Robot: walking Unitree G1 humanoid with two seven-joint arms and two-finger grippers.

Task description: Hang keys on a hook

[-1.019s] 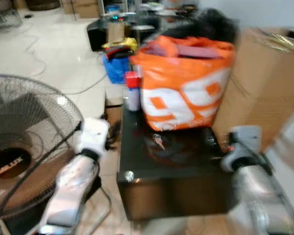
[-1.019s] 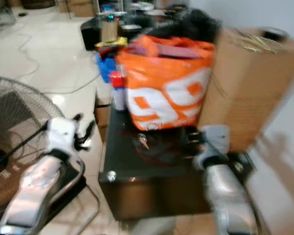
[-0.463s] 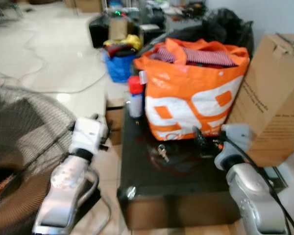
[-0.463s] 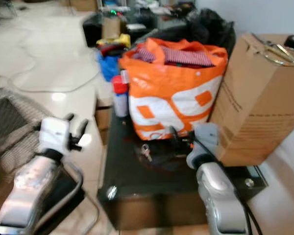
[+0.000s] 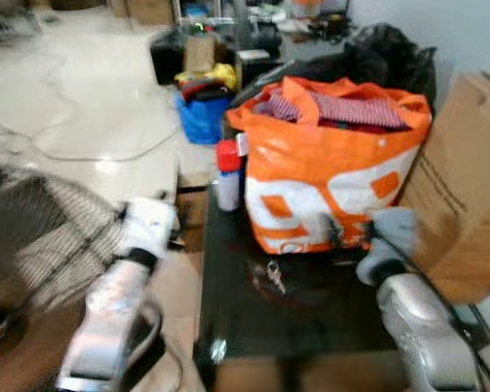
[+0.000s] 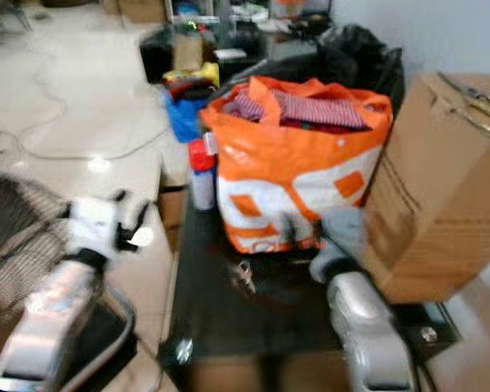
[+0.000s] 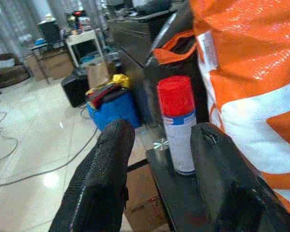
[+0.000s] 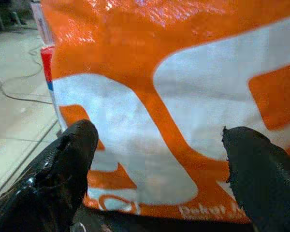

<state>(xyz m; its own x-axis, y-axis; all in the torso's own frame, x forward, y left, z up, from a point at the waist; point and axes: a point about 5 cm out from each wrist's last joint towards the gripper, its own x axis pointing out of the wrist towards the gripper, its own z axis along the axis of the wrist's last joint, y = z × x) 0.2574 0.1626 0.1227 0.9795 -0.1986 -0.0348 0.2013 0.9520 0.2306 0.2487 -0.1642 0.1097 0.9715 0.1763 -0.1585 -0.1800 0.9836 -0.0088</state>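
Note:
A small bunch of keys lies on the dark glossy table, just in front of the orange-and-white bag. My right gripper hovers over the table to the right of the keys, open, its fingers pointing at the bag's side. My left gripper is held off the table's left edge, open and holding nothing, looking toward a red-capped spray can. I see no hook.
A cardboard box stands right of the bag, and a black sack behind it. A fan grille is on the left. A blue bag, cables and furniture lie on the pale tiled floor beyond.
The camera has shifted closer to the table, and the view is blurred. My right gripper has moved forward over the table toward the bag. The keys have stayed put.

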